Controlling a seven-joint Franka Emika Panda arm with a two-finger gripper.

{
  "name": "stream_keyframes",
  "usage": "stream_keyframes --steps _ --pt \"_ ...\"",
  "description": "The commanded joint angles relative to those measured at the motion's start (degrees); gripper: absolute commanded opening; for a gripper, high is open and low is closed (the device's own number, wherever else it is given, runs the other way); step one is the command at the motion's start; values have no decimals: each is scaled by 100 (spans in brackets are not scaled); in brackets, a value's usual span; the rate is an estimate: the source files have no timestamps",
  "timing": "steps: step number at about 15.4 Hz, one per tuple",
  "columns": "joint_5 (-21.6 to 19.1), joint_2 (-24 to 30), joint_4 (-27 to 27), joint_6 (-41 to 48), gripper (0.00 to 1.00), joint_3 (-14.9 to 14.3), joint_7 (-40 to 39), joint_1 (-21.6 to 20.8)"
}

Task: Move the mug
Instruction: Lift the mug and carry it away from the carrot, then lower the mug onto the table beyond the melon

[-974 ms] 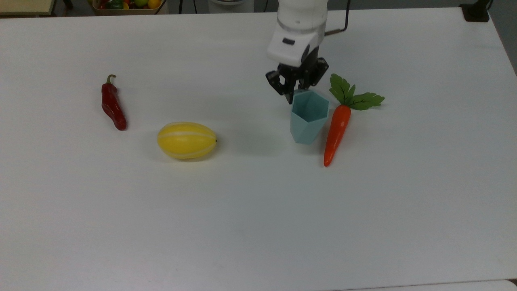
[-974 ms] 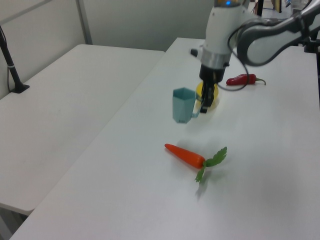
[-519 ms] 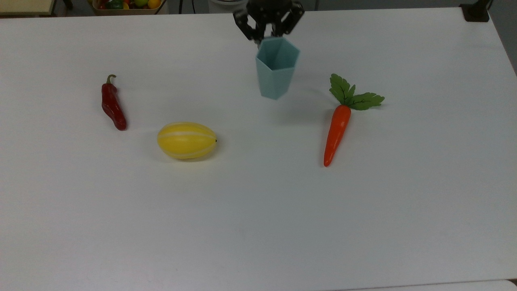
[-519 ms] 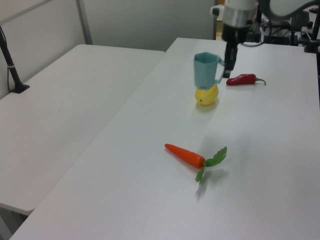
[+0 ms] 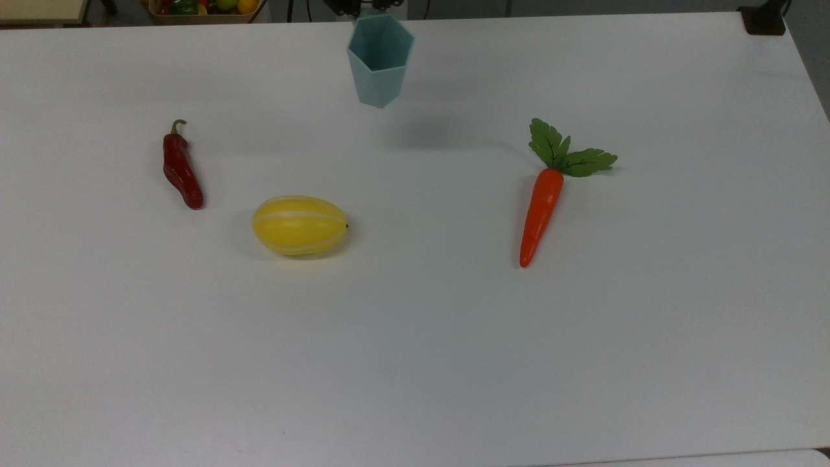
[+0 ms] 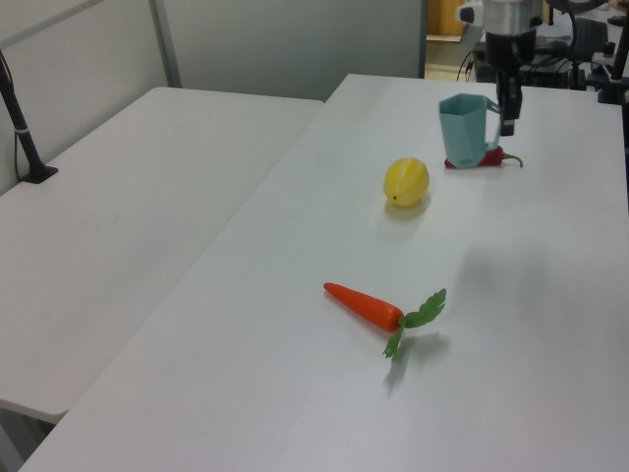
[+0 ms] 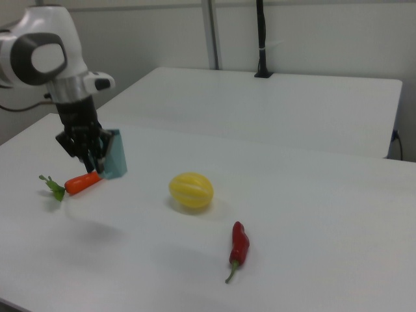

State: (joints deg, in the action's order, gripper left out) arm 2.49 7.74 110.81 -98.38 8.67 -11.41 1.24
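A: Since a second ago the mug [image 5: 380, 59] has gone from beside the carrot [image 5: 540, 214] up toward the twelve o'clock edge of the desk [image 5: 415, 363] in the top view, lifted well off the surface.

B: And the jaws [image 6: 510, 116]?

A: Clenched on the mug's small handle, as the left view shows. The mug hangs upright in the air, its shadow lying apart from it on the desk toward four o'clock in the top view.

B: What worries you?

A: That grip, mostly. A thin loop handle is a narrow thing to pinch, and the whole body of the mug hangs off to one side of it. I judge a quick stop or turn could let it swing or twist in the jaws.

B: And a drop?

A: From that height a light plastic mug would likely bounce and roll, maybe toward the far edge. On the way down, the chili pepper [image 5: 181, 168] and the yellow melon [image 5: 299, 225] lie at about seven o'clock of it in the top view, so a descent that way could knock them.
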Motion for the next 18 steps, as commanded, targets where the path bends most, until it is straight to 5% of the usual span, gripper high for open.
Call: stream_keyframes --steps 1,18 --pt "-118 298 643 20 0 -251 -703 43" --pt "-346 202 2681 -2711 0 -489 -1021 95"
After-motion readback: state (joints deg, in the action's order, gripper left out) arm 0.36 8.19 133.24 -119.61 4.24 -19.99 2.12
